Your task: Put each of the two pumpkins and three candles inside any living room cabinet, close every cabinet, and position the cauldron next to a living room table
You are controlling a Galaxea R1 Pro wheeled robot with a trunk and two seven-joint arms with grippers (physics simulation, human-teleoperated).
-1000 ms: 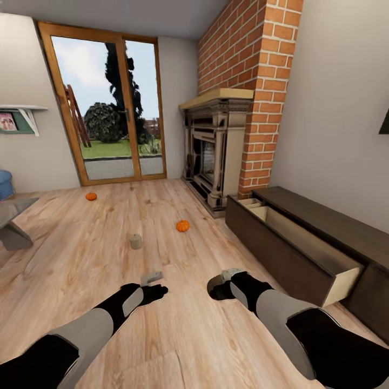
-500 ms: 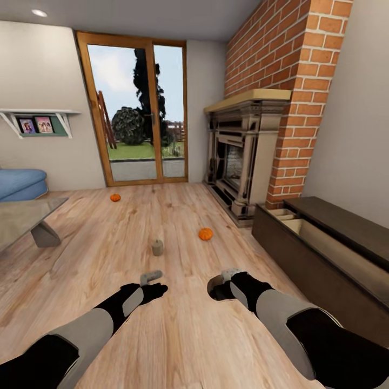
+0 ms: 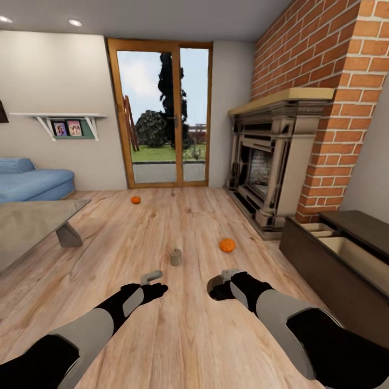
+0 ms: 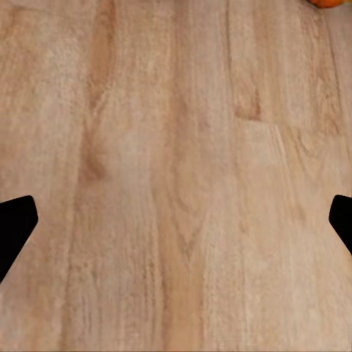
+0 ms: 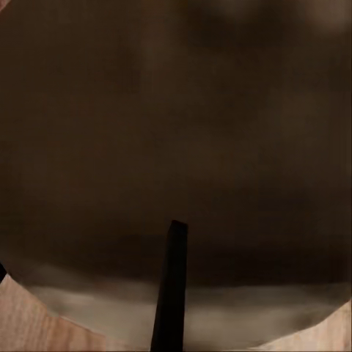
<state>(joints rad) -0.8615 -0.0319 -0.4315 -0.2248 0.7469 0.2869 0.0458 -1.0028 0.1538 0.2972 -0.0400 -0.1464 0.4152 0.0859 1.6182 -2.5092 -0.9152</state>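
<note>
Two orange pumpkins lie on the wood floor, one near the fireplace (image 3: 227,245) and one far off by the glass door (image 3: 135,200). A tan candle (image 3: 176,257) stands upright between them, just ahead of my arms. My left gripper (image 3: 153,277) hovers open over bare floor, its dark fingertips (image 4: 15,227) wide apart. My right gripper (image 3: 229,275) is shut on the rim of the black cauldron (image 3: 216,289), whose dark inside (image 5: 176,132) faces the right wrist camera. The dark-brown cabinet (image 3: 324,275) at the right has a drawer open. The grey-beige table (image 3: 32,227) is at the left.
A brick chimney with a fireplace (image 3: 270,167) stands at the right, behind the cabinet. A blue sofa (image 3: 32,181) sits at the far left under a wall shelf (image 3: 67,121). The glass door (image 3: 162,113) closes off the back wall.
The camera has swung left, so the whole scene has slid to the right; more of the table and the sofa have come into view. Both arms keep their pose relative to the body.
</note>
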